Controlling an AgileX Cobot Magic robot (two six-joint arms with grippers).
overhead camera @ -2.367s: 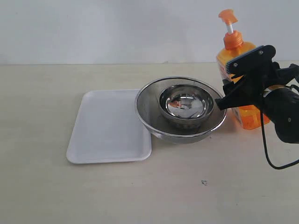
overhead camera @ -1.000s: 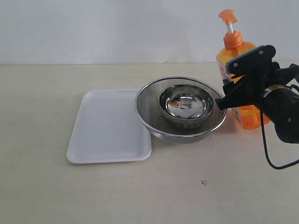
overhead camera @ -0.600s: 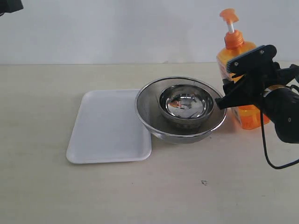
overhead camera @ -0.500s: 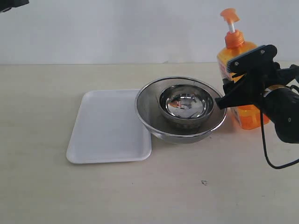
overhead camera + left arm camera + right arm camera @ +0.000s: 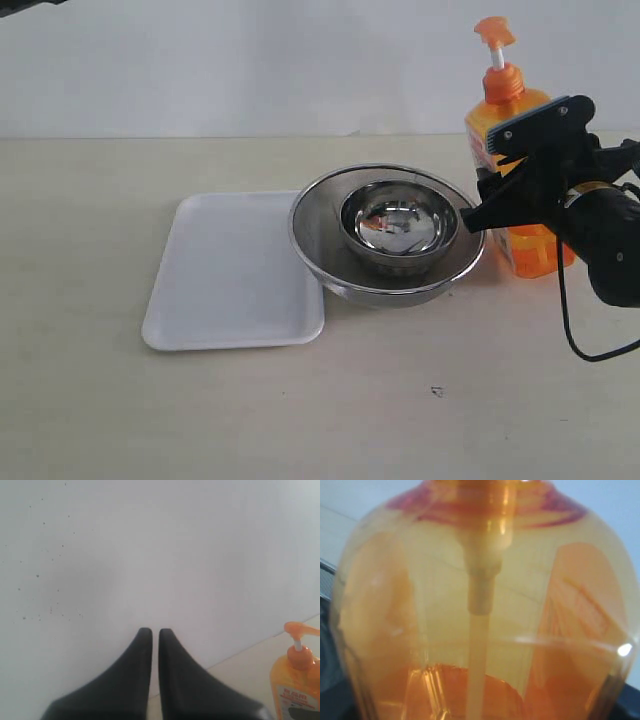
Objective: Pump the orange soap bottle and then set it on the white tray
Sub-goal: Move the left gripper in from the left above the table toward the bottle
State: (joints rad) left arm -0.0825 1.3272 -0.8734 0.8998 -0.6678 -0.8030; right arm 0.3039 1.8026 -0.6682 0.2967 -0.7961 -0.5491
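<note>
The tall translucent orange plastic soap bottle (image 5: 535,250) is glossy and smooth, with bright highlights on its walls. The flat white rectangular tray (image 5: 230,270) looks smooth and matt. The large round steel bowl (image 5: 315,245) has a duller satin sheen, while the small round steel bowl (image 5: 400,225) is mirror-polished. The pale beige table (image 5: 300,420) is matt. The left gripper (image 5: 151,632) is smooth, dull black.

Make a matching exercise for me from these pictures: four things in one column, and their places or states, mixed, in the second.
1 orange soap bottle
2 white tray
3 small steel bowl
4 left gripper

A inside the large steel bowl
B shut, holding nothing
C gripped by the right gripper
D lying left of both bowls

Pairs: 1-C, 2-D, 3-A, 4-B
</note>
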